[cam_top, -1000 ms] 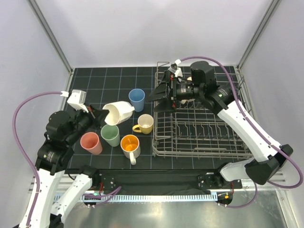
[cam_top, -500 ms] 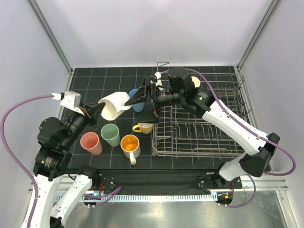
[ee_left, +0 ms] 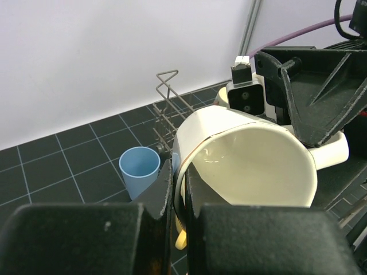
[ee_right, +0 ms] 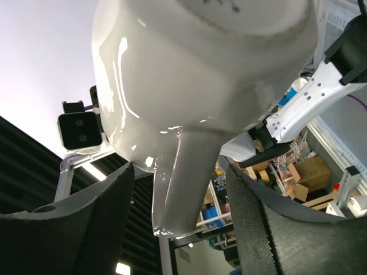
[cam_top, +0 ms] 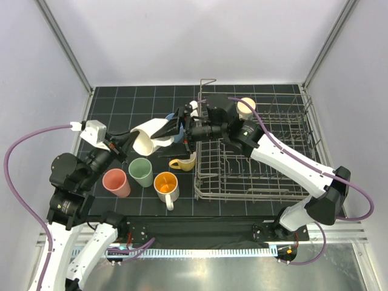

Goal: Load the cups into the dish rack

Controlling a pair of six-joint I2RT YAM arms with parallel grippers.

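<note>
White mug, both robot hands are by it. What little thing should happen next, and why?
Probably the right gripper should close on the handle: its jaws sit either side with gaps, while the left gripper pinches the rim of the white mug.

Bright, even light falls from overhead; shadows are faint. Glare streaks the white mug (ee_right: pixel 189 74) close up.

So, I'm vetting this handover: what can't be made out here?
- Right wrist view: white mug fills the frame; whether the right gripper touches its handle is unclear.
- Top view: that gripper hides most of the blue cup.
- Left wrist view: left gripper, blurred, hides most of the yellow mug.
</note>
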